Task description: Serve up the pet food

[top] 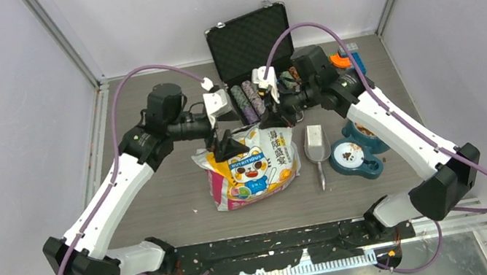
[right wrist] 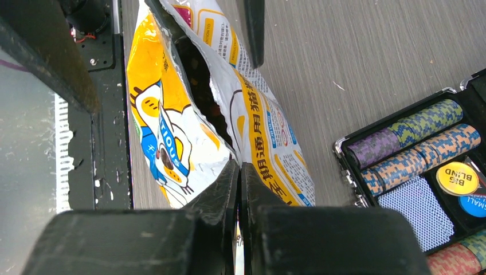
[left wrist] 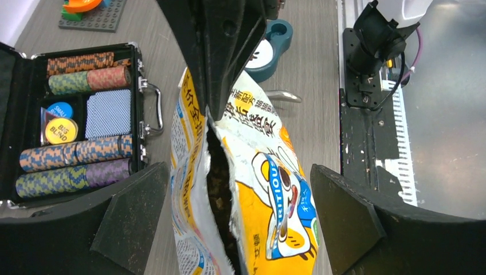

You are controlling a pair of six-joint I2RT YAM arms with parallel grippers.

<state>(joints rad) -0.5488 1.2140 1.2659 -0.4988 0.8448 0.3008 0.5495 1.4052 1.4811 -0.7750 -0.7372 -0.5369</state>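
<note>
Right gripper (right wrist: pixel 239 172) is being seen closest, jaws clamped on the torn top edge of the bag (right wrist: pixel 172 132). That side of the mouth is probably being pulled up and held open. The exact pinch point is being blocked by the black fingers (right wrist: pixel 218 195).

Left gripper (left wrist: pixel 240 223) is being held released, jaws spread wide on either side of the bag and touching neither side. A re-grip on the other lip is judged likely.

Pet food (left wrist: pixel 219 192) is being glimpsed as dark brown bits down the split, inside the bag. How full the bag is cannot be told, as the slit is being shadowed. The bag's lower end is being cut off in the left wrist view.

Scoop (top: pixel 316 144) is being left flat just beside the bag, between it and the blue double bowl (top: pixel 356 167), so it is likely being kept handy for serving. Brown specks are being shown in the bowl, too small to be called.
</note>
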